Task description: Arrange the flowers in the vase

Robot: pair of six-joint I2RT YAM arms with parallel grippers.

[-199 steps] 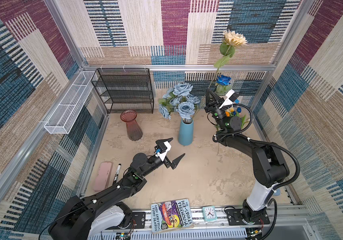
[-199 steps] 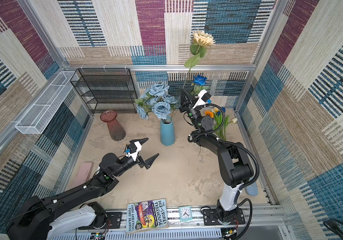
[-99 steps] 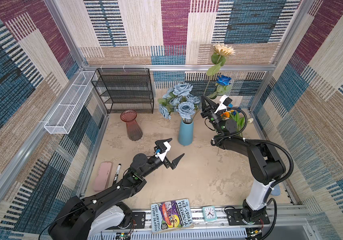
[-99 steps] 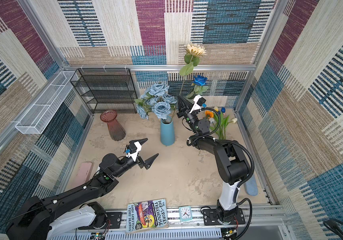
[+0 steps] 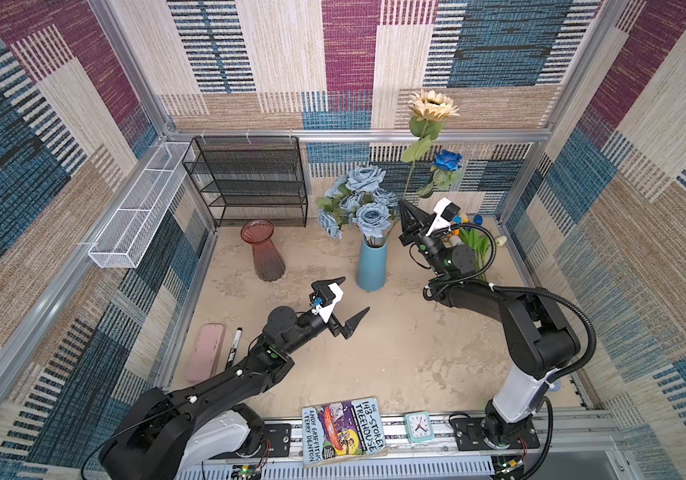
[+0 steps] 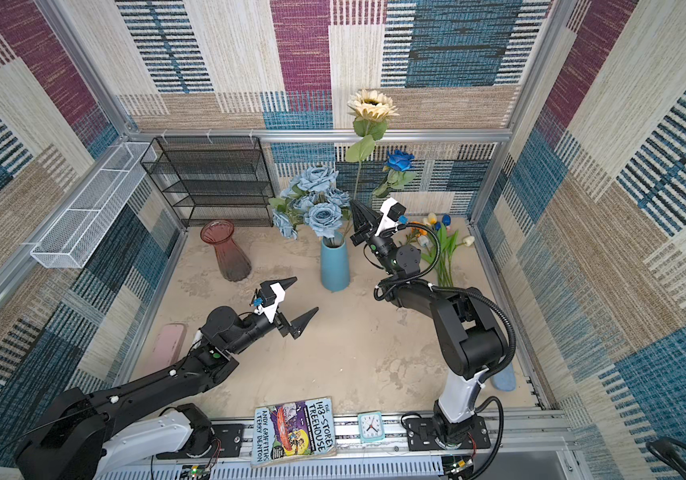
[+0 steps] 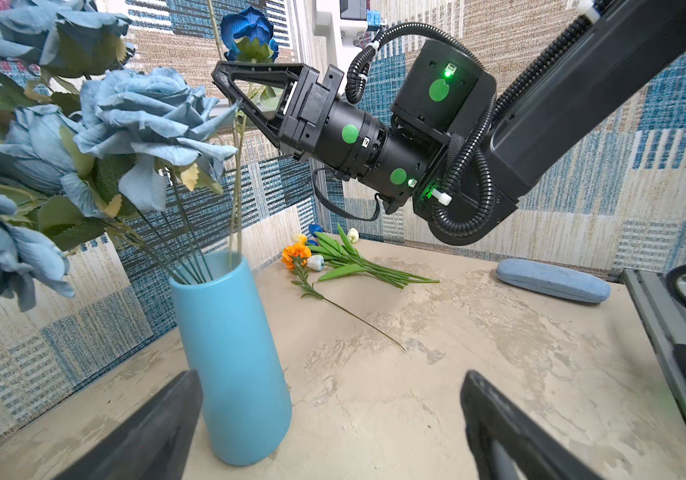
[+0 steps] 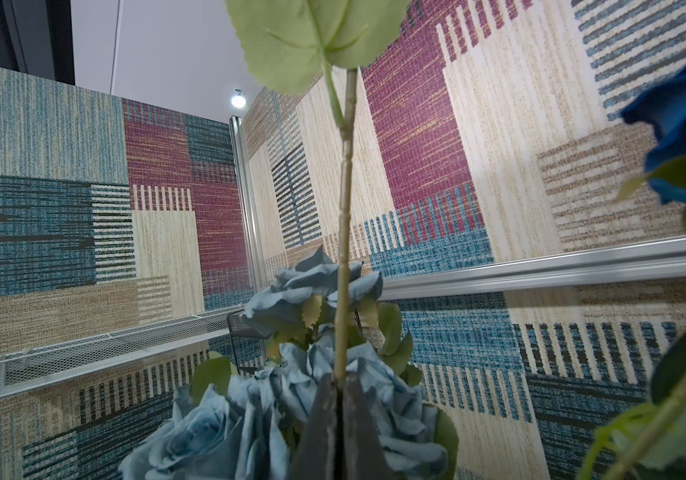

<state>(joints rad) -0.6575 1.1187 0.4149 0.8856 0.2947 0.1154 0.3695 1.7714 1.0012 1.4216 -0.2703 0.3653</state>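
My right gripper point(image 5: 403, 203) point(image 6: 354, 202) point(image 7: 216, 75) point(image 8: 339, 378) is shut on the stem of the cream sunflower point(image 5: 433, 106) point(image 6: 372, 104), just above the blue vase point(image 5: 371, 266) point(image 7: 233, 353). The stem's lower end runs into the vase mouth. The dusty-blue rose bunch point(image 5: 358, 199) point(image 7: 137, 112) stands in the vase. A deep-blue rose point(image 5: 447, 160) point(image 7: 250, 27) rises behind the gripper. An orange marigold point(image 7: 295, 253) and tulips point(image 5: 474, 241) point(image 7: 354, 262) lie on the table at the back right. My left gripper point(image 5: 351, 296) point(image 7: 329, 374) hovers open and empty in front of the vase.
A red glass vase point(image 5: 264, 249) stands left of the blue one, before a black wire shelf point(image 5: 250, 183). A white mesh basket point(image 5: 137, 208) hangs on the left wall. A pink case point(image 5: 206, 353), marker point(image 5: 233, 345), book point(image 5: 343, 430), clock point(image 5: 418, 426) and blue case point(image 7: 553, 282) sit near the edges.
My right gripper has carried the sunflower left and slightly down, toward the blue vase. The left arm has stayed still.
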